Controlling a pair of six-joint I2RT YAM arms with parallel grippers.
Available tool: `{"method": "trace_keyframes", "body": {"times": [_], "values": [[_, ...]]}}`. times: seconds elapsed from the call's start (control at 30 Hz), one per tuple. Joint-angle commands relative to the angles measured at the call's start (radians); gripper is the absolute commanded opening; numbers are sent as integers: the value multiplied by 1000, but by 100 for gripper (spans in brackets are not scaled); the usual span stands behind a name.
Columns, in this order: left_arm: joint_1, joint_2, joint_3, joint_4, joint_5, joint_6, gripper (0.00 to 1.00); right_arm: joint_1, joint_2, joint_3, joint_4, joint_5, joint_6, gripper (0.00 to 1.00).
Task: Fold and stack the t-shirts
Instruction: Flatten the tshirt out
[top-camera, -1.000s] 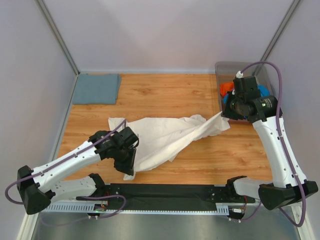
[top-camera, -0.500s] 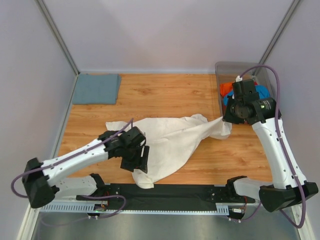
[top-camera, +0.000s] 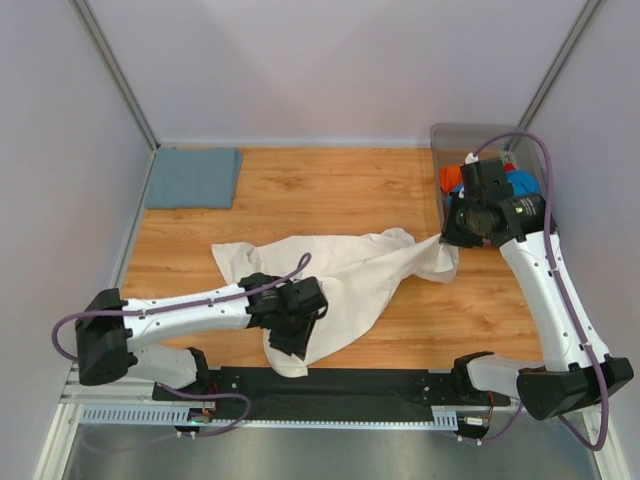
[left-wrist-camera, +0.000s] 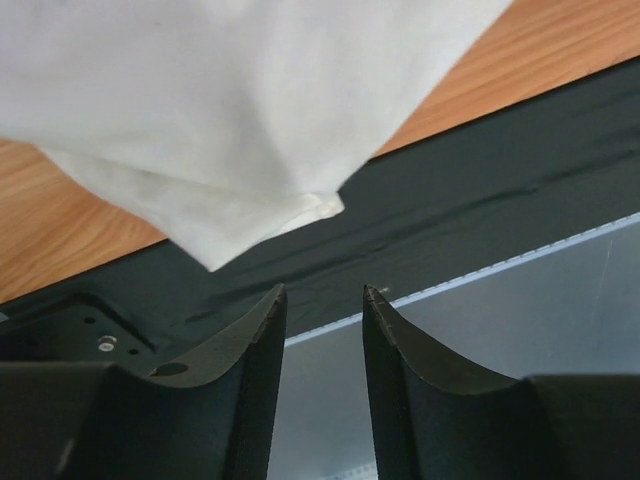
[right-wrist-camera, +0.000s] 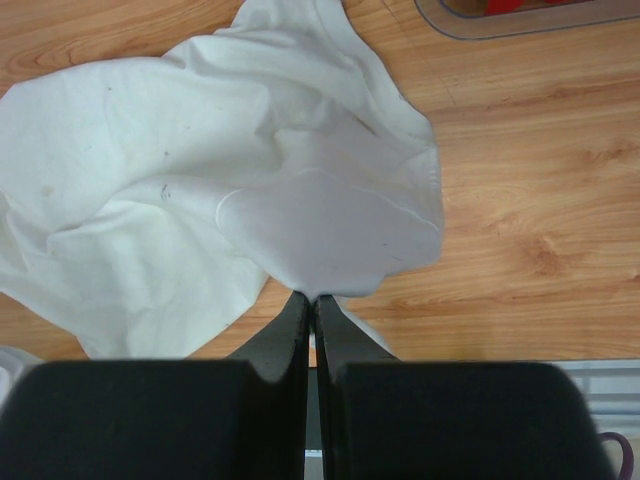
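Pinching an edge of the cream-white t-shirt (top-camera: 345, 272) in my right gripper (right-wrist-camera: 315, 297). Cloth sprawls crumpled, faintly spotted, across frame centre. Left gripper (left-wrist-camera: 325, 300) spread, empty, beside its lower corner. Grey-blue t-shirt (top-camera: 192, 177) folded flat, upper left.

No writing, label or number can be read anywhere.

Even, bright diffuse light; soft shadows only. Overhead view sharp. Wrist views: fingers (left-wrist-camera: 240, 400) at 6 o'clock blurred, cream shirt (right-wrist-camera: 200, 200) slightly washed-out.
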Motion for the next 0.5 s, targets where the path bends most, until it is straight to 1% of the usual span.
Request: {"method": "trace_keyframes", "body": {"times": [0.0, 0.03, 0.07, 0.13, 0.23, 0.33, 0.47], "values": [[-69, 115, 80, 2, 21, -37, 44, 3, -16, -16, 53, -10, -10, 0], [-106, 135, 89, 2, 24, -40, 45, 3, -19, -29, 55, -11, -11, 0], [-117, 173, 100, 11, 29, -42, 45, 3, -27, -33, 55, -10, -13, 0], [-141, 195, 100, 30, 38, -49, 42, 6, -36, -48, 55, -13, -13, 0], [-144, 218, 60, 91, 35, -87, 40, 5, -47, -59, 56, -14, -18, 0], [-144, 229, 13, 154, 3, -118, 47, 6, -52, -65, 56, -21, -18, 0], [-143, 273, 28, 168, -25, -114, 49, 16, -55, -71, 58, -28, -16, 0]]}}
